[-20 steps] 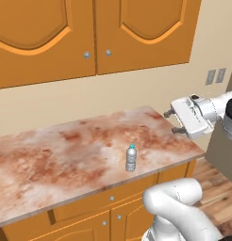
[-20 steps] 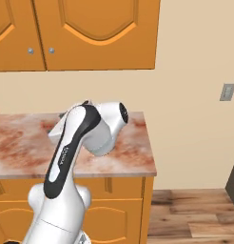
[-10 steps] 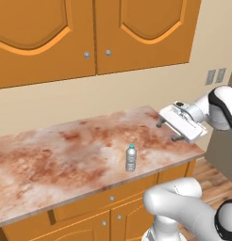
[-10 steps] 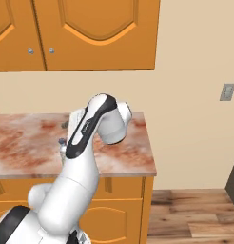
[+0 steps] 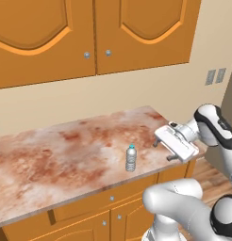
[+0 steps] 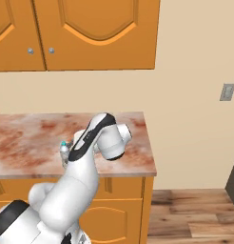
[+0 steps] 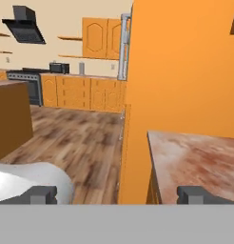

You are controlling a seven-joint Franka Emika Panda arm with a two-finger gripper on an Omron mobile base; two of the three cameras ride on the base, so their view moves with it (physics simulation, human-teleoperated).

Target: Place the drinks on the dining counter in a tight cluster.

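The water bottle [image 5: 131,158] stands upright near the front edge of the table [image 5: 52,155], untouched. The end effector [image 5: 163,150] hovers beside it toward the right end, fingers spread and empty. Judging by this, no drink is collected yet; everything remains.

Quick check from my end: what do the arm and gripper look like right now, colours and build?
The arm is glossy white with rounded, tube-like links and dark grey to black bands at the joints. The gripper has a flat, boxy white hand with two small dark fingers; in the hand view the fingertips show as short dark grey blocks. No cables are visible.
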